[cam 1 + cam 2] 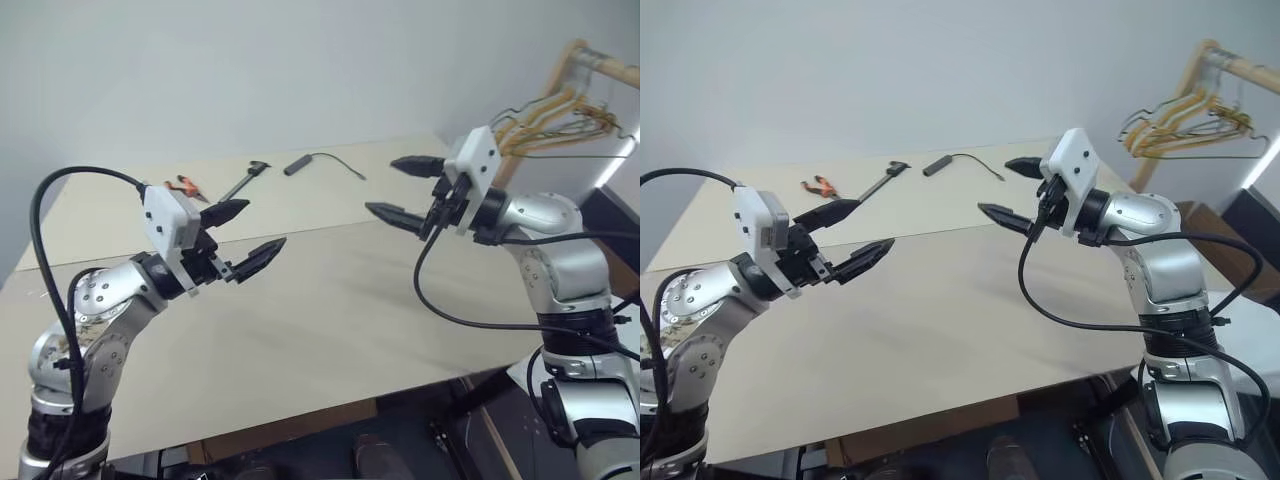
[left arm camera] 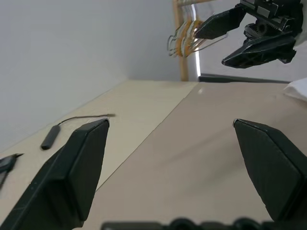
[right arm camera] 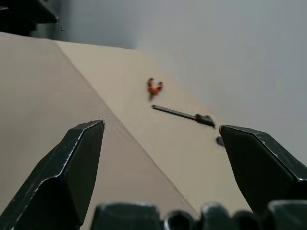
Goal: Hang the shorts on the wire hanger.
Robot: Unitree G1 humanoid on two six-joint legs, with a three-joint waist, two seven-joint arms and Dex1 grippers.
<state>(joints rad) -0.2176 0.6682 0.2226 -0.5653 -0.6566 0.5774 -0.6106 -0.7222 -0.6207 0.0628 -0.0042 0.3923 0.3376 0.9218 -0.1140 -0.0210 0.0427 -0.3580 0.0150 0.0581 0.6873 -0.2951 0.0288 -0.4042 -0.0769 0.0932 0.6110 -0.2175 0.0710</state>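
Both grippers hover above the table (image 1: 330,330) with nothing between their fingers. The left gripper (image 1: 247,237) points toward the right, its jaws spread wide. The right gripper (image 1: 407,189) points toward the left, its jaws likewise spread and empty. The two face each other, well apart, over the bare middle of the table.

The shorts do not lie on the table; a white patch (image 2: 298,88) at the right edge of the left wrist view may be fabric, but this cannot be confirmed. A bunch of yellow and tan hangers (image 1: 1185,120) hangs on a wooden rack (image 1: 1220,62) at the far right; a thin dark wire (image 1: 1215,154) under the bunch is probably the wire hanger. At the far edge lie a black cable with plug (image 1: 320,162), a dark tool (image 1: 245,180) and an orange item (image 1: 186,185).

Risks: a reach toward the rack could snag the wrong hanger, since the wires overlap closely. The black cable could be mistaken for the hanger wire.
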